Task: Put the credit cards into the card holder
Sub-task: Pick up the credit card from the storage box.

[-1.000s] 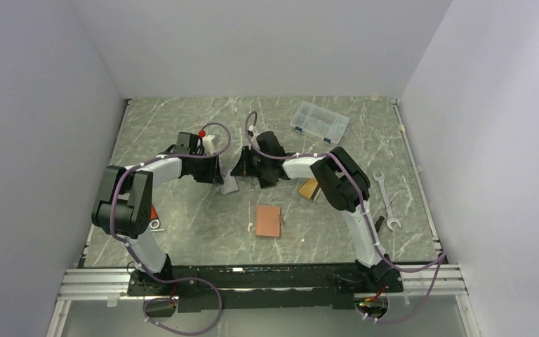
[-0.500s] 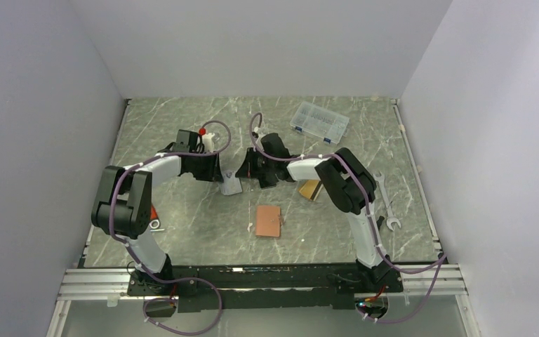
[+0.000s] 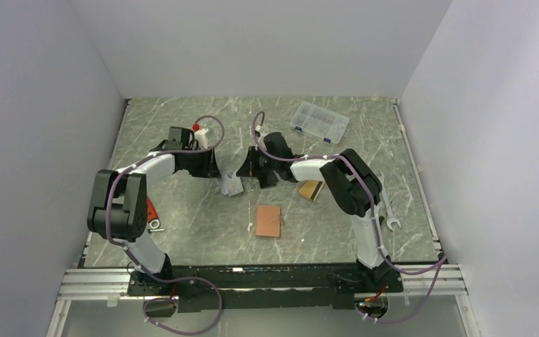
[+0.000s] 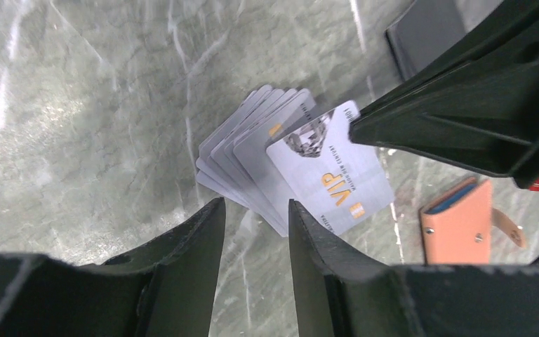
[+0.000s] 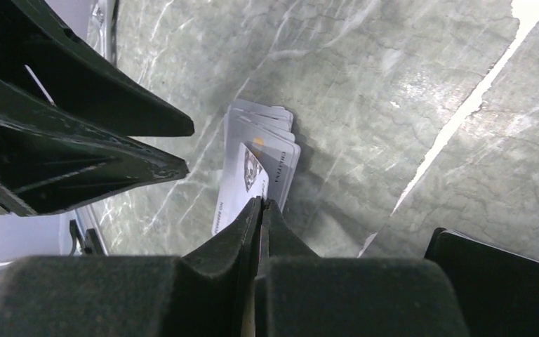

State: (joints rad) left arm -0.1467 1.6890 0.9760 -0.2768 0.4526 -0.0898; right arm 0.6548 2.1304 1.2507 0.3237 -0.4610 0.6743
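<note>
Lower credit cards point(image 4: 242, 144) mostly hidden under top VIP card point(image 4: 330, 179). Lower edge of card holder point(image 4: 456, 221) hidden behind left gripper point(image 4: 254, 203). Small print unreadable.

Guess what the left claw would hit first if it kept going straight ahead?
Probably the fan of silver credit cards ahead of the left gripper, whose top card the right gripper pinches; depth is unclear.

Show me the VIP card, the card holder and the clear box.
VIP card point(image 4: 330, 175): left wrist view, its printed face.
card holder point(image 3: 269, 221): top view, middle of its cover.
clear box point(image 3: 318, 121): top view, its lid.
</note>
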